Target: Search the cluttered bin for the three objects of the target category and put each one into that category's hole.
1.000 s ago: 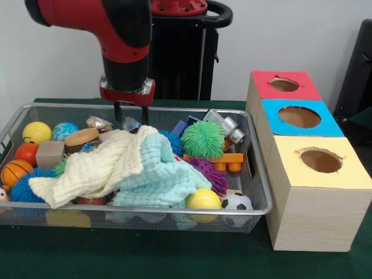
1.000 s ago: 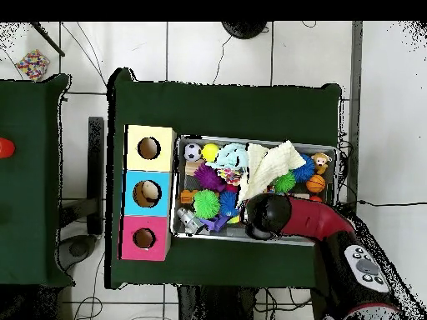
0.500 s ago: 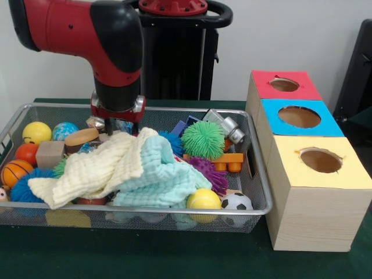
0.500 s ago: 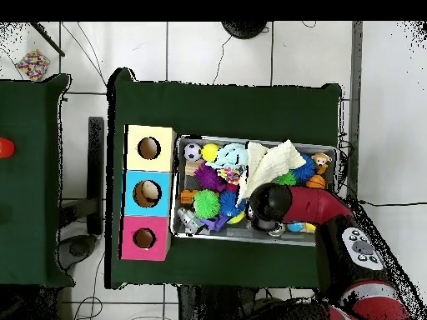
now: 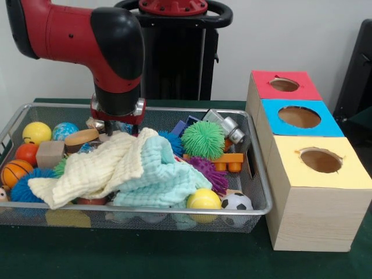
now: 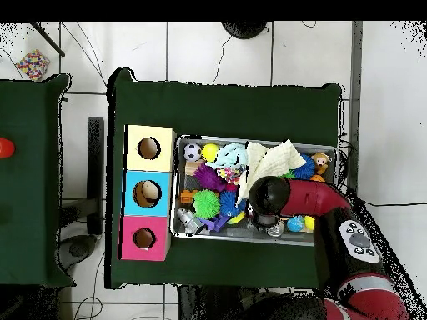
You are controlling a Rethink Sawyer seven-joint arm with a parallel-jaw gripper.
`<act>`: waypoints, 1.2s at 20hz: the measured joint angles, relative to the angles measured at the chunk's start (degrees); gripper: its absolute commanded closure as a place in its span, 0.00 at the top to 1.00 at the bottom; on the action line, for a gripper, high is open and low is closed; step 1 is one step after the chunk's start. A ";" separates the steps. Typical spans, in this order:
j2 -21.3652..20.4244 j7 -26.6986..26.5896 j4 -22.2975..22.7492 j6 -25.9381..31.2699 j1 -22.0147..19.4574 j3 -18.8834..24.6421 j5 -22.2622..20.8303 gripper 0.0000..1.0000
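Wire-mesh bin point(image 5: 258, 174) of mixed toys beside a three-hole wooden box point(image 5: 314, 215)

The bin is heaped: a pale yellow cloth point(image 5: 96, 168) and a mint cloth point(image 5: 160, 177) lie draped over its middle, with a green spiky ball point(image 5: 202, 139), a purple spiky ball point(image 5: 209, 173), a yellow ball point(image 5: 203, 199) and a small soccer ball point(image 5: 236, 201) towards the box side, and an orange basketball point(image 5: 14, 172), a yellow ball point(image 5: 36, 132) and a wooden block point(image 5: 50, 154) at the other end. The box stands just beside the bin, its round holes set in a red panel point(image 5: 285, 85), a blue panel point(image 5: 299, 117) and a yellow panel point(image 5: 319, 160).
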 measured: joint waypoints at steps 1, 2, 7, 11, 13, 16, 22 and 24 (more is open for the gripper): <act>0.01 0.00 -0.02 0.04 0.00 0.01 -0.01 1.00; 0.03 0.00 -0.05 0.08 -0.01 0.02 -0.01 1.00; -0.02 0.00 -0.13 0.44 -0.03 0.26 -0.38 1.00; -0.05 -0.01 -0.41 1.22 -0.31 0.79 -0.86 1.00; -0.23 -0.27 -0.82 2.54 -0.81 1.47 -1.03 1.00; -0.55 -0.72 -1.34 4.40 -1.30 2.14 -1.05 1.00; -1.97 -1.53 -3.29 9.07 -2.77 4.26 -1.08 1.00; -2.42 -1.68 -4.02 9.98 -3.13 4.84 -1.09 1.00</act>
